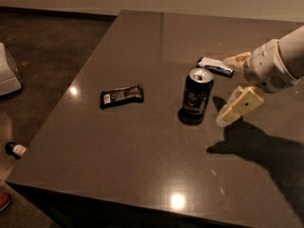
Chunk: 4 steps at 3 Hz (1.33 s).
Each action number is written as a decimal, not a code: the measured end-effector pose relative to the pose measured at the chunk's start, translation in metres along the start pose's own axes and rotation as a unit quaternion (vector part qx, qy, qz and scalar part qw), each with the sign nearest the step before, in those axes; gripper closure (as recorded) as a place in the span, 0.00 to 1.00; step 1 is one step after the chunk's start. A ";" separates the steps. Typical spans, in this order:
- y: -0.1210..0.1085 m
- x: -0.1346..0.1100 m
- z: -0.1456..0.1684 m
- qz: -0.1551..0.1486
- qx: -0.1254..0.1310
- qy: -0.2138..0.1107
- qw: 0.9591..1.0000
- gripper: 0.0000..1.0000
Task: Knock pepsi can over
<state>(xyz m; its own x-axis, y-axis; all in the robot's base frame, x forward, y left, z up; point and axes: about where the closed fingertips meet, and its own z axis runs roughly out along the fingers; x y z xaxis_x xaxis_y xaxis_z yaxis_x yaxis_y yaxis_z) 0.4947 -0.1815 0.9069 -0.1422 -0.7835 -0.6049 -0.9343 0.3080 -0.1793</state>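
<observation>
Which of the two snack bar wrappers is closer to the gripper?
The wrapper behind the pepsi can, close to the gripper; the other wrapper lies far left.

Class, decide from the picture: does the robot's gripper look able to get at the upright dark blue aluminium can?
Probably yes. The gripper hangs open close beside the dark blue aluminium can, with only bare grey tabletop between them.

Likely an office or lab: dark stone table (142,165), polished concrete floor (47,37), robot fingers (244,103) beside pepsi can (197,93).
</observation>
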 end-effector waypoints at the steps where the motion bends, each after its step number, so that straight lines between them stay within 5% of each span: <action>1: -0.006 -0.002 0.008 0.002 -0.004 -0.029 1.000 0.00; 3: -0.012 -0.036 0.024 0.003 -0.021 -0.098 0.995 0.00; 4: -0.008 -0.047 0.037 0.005 -0.043 -0.111 0.993 0.26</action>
<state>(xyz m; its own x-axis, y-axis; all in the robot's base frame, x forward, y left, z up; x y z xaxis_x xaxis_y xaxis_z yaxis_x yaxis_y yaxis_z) 0.5209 -0.1275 0.9078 -0.0850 -0.6393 -0.7642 -0.9591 0.2604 -0.1111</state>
